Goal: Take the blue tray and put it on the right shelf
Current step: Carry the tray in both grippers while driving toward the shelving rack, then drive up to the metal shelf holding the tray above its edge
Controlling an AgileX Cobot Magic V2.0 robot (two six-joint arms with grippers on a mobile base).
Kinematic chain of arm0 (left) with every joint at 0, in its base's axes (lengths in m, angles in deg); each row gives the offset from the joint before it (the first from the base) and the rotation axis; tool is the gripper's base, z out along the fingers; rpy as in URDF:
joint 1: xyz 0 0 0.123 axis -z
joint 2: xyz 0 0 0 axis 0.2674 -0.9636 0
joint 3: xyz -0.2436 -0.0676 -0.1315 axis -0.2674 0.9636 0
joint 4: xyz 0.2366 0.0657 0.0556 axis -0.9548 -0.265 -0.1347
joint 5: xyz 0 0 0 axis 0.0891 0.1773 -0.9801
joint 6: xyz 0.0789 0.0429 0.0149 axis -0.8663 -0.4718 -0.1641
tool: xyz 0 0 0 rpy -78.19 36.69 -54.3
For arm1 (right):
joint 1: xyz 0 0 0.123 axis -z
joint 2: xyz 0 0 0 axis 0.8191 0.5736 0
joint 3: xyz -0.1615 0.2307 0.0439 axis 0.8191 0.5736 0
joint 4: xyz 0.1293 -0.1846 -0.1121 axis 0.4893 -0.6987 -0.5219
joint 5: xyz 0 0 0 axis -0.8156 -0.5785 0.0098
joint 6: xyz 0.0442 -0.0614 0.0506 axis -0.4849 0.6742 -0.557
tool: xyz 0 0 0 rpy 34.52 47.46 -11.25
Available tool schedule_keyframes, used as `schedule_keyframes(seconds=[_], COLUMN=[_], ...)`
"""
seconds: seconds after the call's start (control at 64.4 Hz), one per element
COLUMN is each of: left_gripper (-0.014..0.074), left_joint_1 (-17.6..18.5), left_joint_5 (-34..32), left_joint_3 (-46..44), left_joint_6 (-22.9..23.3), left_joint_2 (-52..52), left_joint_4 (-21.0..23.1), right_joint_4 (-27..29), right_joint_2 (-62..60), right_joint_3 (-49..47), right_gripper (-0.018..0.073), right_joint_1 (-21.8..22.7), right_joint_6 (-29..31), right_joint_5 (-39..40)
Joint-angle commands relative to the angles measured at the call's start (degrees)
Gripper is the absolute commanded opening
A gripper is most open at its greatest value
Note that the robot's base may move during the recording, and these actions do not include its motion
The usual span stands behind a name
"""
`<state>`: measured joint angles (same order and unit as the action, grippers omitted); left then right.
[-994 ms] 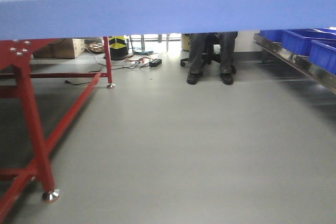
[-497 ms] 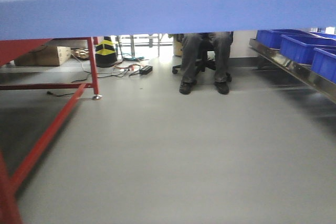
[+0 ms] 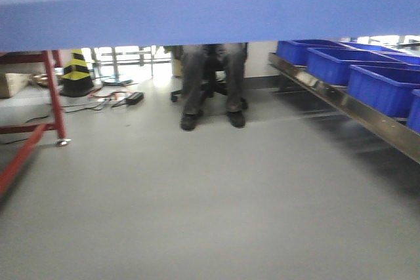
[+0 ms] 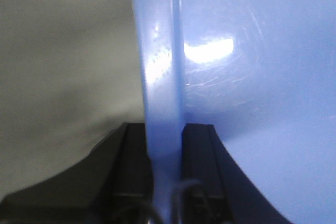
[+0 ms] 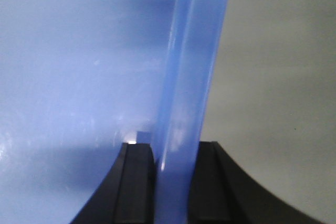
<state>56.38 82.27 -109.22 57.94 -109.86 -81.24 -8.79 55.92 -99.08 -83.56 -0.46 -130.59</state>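
The blue tray (image 3: 210,11) is held up in the air and fills the top band of the front view. In the left wrist view my left gripper (image 4: 167,145) is shut on the tray's left rim (image 4: 163,66), one black finger on each side. In the right wrist view my right gripper (image 5: 176,166) is shut on the tray's right rim (image 5: 191,66) the same way. The right shelf (image 3: 348,106), a stainless-steel rail, runs along the right side of the front view.
Several deep dark blue bins (image 3: 384,86) stand in a row on the steel shelf. A red table frame (image 3: 52,96) is at the left. A seated person's legs (image 3: 210,83) and chair are straight ahead, with a striped cone (image 3: 77,70) and cables on the floor.
The front view has swung to the right: the red table frame slid off to the left, the person moved left, and the steel shelf with bins came further into view. Both grippers still hold the tray.
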Motion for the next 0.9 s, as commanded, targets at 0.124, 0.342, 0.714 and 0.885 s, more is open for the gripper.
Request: schedule_keyframes(seconds=[0.124, 0.342, 0.714, 0.885], left_gripper=[-0.0048, -0.0048, -0.0048, -0.0048], left_joint_1=[0.5, 0.5, 0.5, 0.5], left_joint_5=[4.0, 4.0, 4.0, 4.0], left_joint_3=[-1.2, -1.2, -1.2, -1.2], left_joint_6=[-1.8, -1.8, -1.8, -1.8], left_joint_2=[1.6, 1.6, 1.6, 1.6], left_joint_4=[-0.9, -0.9, -0.9, -0.9], right_joint_4=[-3.9, -3.9, -3.9, -3.9], right_joint_2=[-0.9, -0.9, -0.9, -0.9], right_joint_3=[-1.8, -1.8, -1.8, -1.8], right_gripper=[0.0057, 0.0057, 0.0057, 0.0057], right_joint_1=[0.0, 0.0, 0.0, 0.0], right_joint_6=[1.6, 1.6, 1.6, 1.6], right_joint_5=[3.3, 3.3, 3.3, 3.3])
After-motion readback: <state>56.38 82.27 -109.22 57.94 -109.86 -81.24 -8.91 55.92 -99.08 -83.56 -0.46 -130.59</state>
